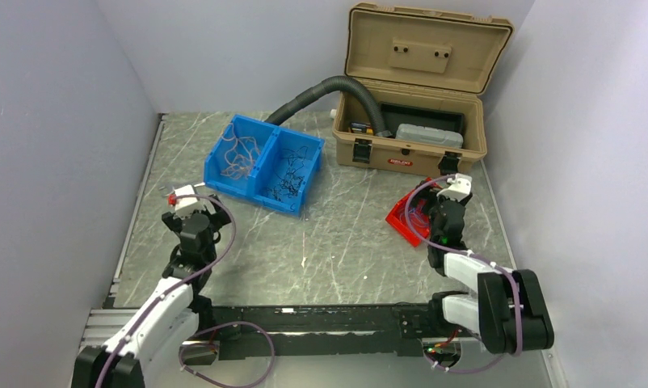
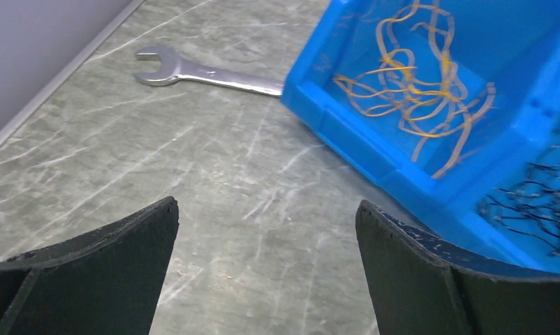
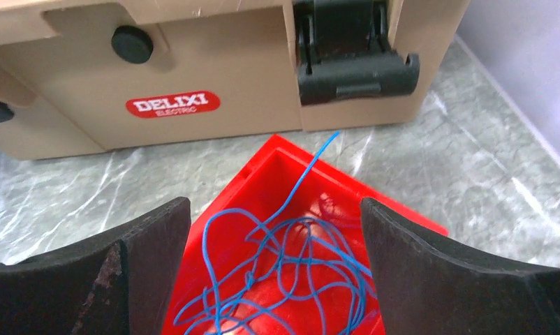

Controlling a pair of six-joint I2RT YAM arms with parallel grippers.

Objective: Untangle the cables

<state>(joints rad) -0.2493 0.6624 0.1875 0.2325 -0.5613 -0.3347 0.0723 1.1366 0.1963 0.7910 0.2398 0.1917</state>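
Left tool (image 2: 267, 207), right tool (image 3: 275, 204), both gaping, empty, three tangles, yellow cables (image 2: 411, 94), black cables (image 2: 535, 202), blue cables (image 3: 284, 251)

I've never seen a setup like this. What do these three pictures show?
Two robot arms are bolted to a table. The wide picture looks down from above. The other two come from cameras on each wrist, with claw fingers at the bottom. The left claw is open over the table, near a wrench and a blue bin of yellow cables and black cables. The right claw is open above a red tray of blue cables, before a tan toolbox. Neither holds anything.
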